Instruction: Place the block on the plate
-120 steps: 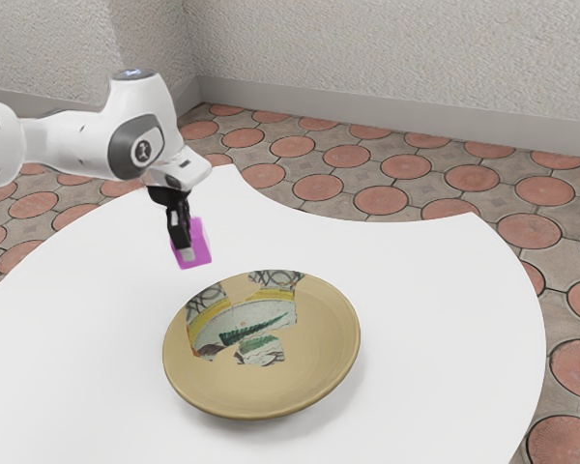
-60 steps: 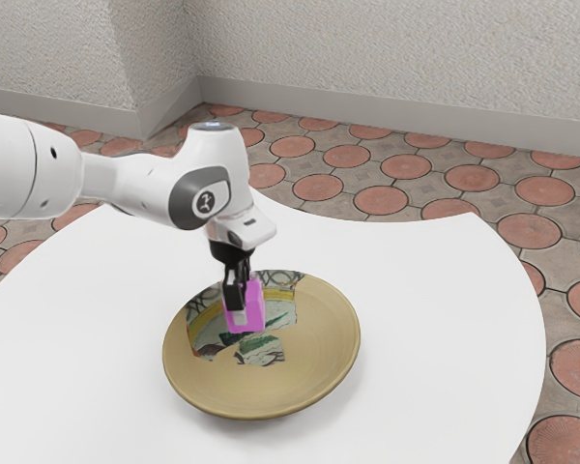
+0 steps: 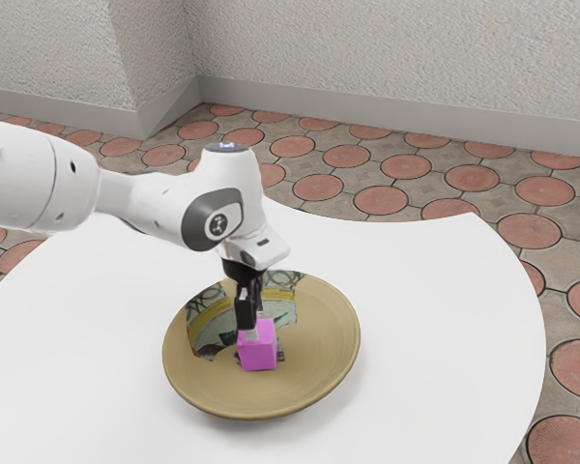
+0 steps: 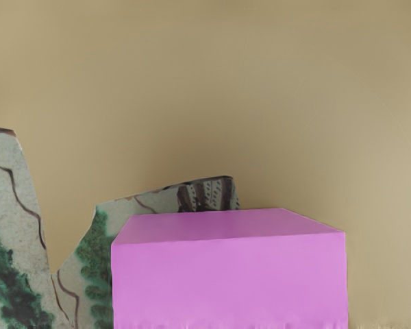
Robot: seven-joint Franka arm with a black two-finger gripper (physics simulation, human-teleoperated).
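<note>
a white, curved-edged table (image 3: 435,319) bears a round tan plate (image 3: 314,372) with patterned patches. low over that is the black gripper (image 3: 255,327); whether it's wide or clamped, i can't tell. right beneath, the magenta cube-shaped block (image 3: 258,354) is at the plate's middle. this looks like the set-down: check it's seated, free it, then lift straight up.
</note>
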